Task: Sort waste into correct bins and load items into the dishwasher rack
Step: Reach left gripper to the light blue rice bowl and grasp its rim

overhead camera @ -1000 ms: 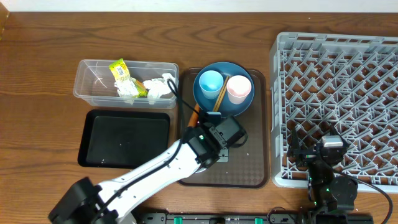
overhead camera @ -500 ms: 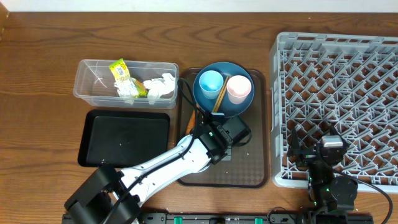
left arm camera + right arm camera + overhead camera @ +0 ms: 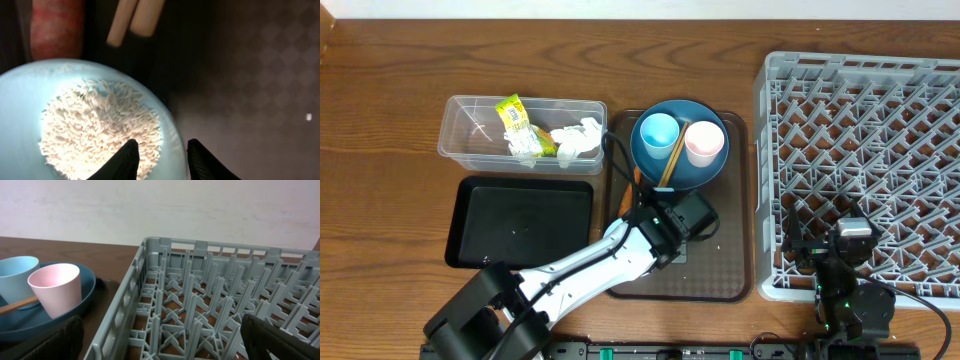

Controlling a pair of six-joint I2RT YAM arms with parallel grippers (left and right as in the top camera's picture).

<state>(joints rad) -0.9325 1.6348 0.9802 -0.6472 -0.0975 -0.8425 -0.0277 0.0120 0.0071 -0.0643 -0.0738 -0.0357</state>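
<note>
1. Right claw (image 3: 160, 347): parked at the near edge of the dishwasher rack (image 3: 880, 130). Its fingers are spread as wide as they go and it holds nothing, so it is probably waiting for dishes.
2. Left claw (image 3: 162, 157): partly closed across the rim of the white-and-light-blue bowl (image 3: 20, 100). One finger is inside over the rice, the other outside. It looks set to pinch the wall, a grip suited to lifting and tipping.
3. Loose white rice (image 3: 100, 125): heaped in the bowl. It likely has to be emptied into a bin before the bowl goes to the rack.
4. Brown tray (image 3: 730, 260): carries the bowl and everything listed in items 5 to 7.
5. Carrot (image 3: 55, 27): just beyond the bowl and apparently apart from it. Waste not yet sorted.
6. Chopsticks (image 3: 137, 17): their ends lie close beyond the bowl rim. A forward tilt could knock them.
7. Dark blue plate (image 3: 695, 178): holds the light blue cup (image 3: 659, 131) and the pale pink cup (image 3: 704, 142). The chopsticks lean between the cups.
8. Black tray (image 3: 520, 220): on the table (image 3: 380, 100), left of the brown tray. Nothing is visible in it.
9. Clear tub (image 3: 460, 140): just beyond the black tray. It contains the snack wrapper (image 3: 515, 120) and the tissue (image 3: 578, 140).
</note>
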